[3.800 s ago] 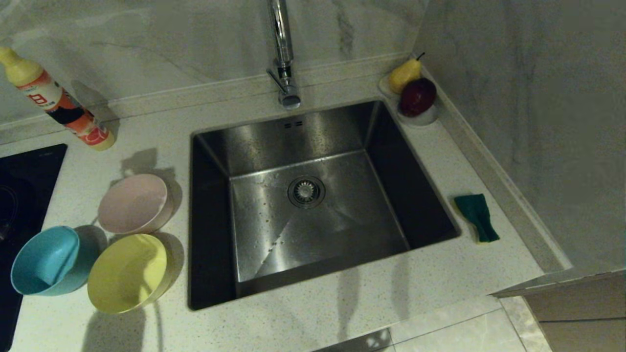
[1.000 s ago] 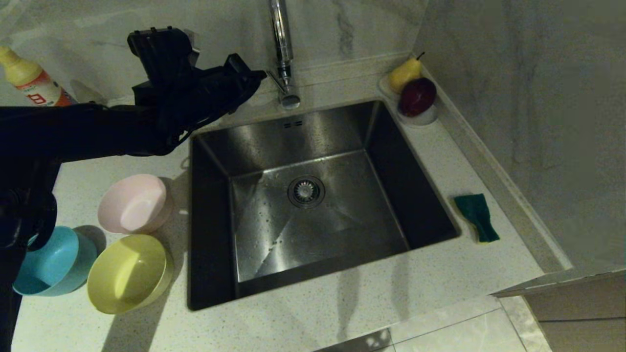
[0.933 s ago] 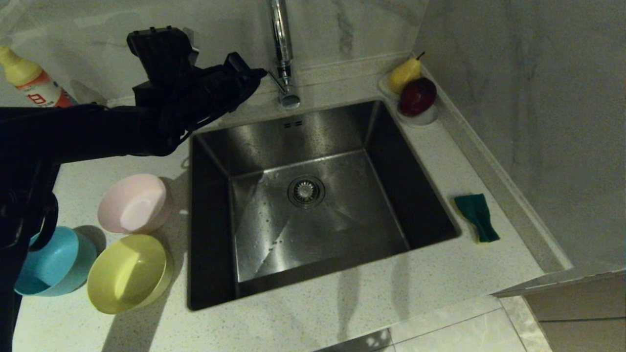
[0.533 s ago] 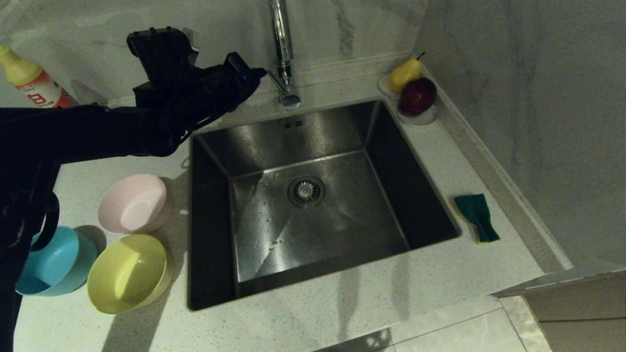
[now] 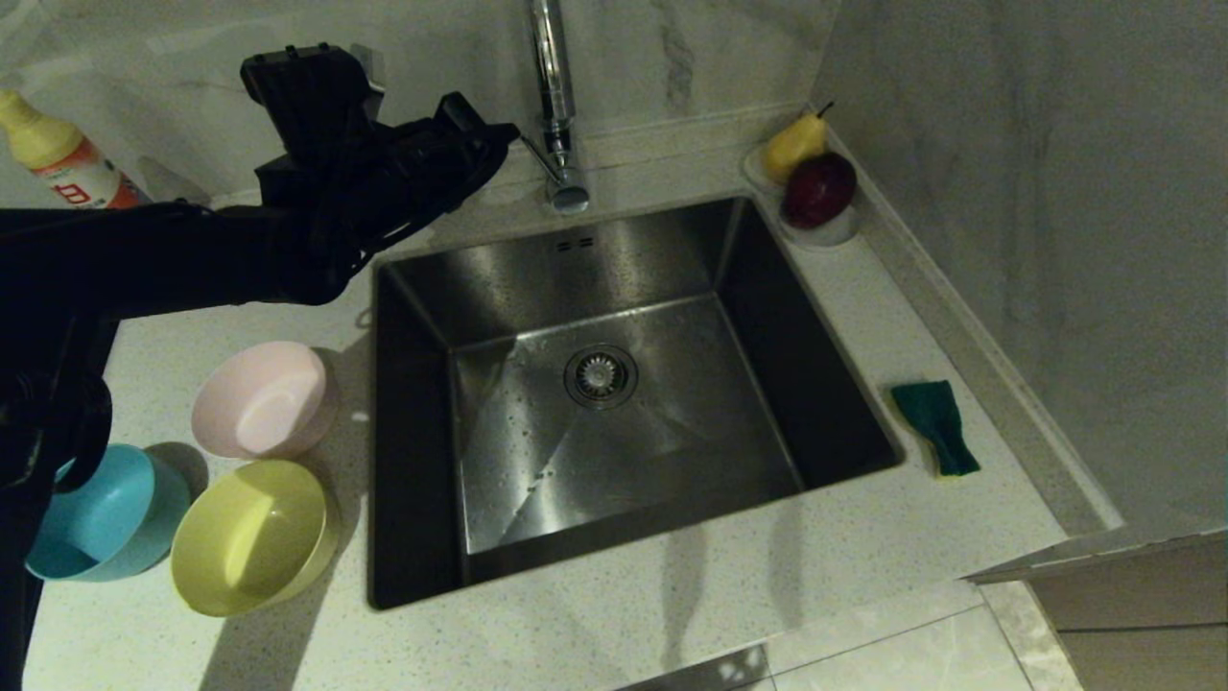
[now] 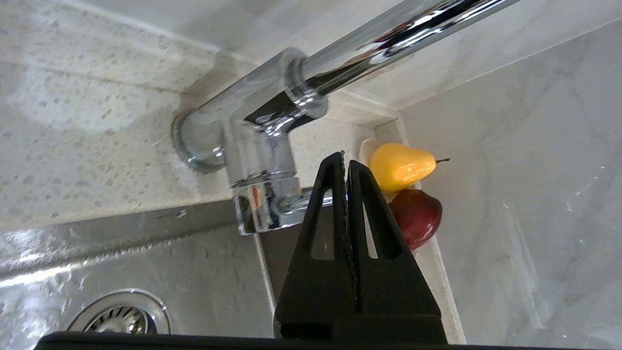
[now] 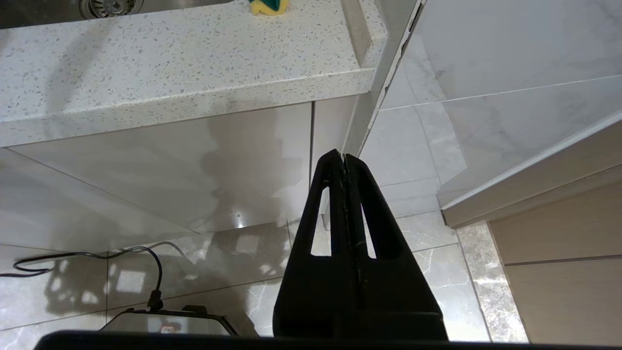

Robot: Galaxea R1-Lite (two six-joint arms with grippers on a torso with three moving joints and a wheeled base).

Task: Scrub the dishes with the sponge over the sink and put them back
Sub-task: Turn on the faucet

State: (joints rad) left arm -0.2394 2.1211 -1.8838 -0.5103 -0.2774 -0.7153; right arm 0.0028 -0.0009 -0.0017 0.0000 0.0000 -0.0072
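Since the first frame, when no arm was in sight, the left gripper (image 5: 504,134) has reached in across the counter's back left and now hangs level beside the tap (image 5: 556,106), its fingers (image 6: 335,204) pressed together on nothing. Below the counter edge, the right gripper (image 7: 344,158) is parked, fingers likewise together. Pink bowl (image 5: 261,399), yellow bowl (image 5: 251,536) and blue bowl (image 5: 101,523) sit left of the sink (image 5: 413,288); the sponge (image 5: 935,425) lies on the counter to its right.
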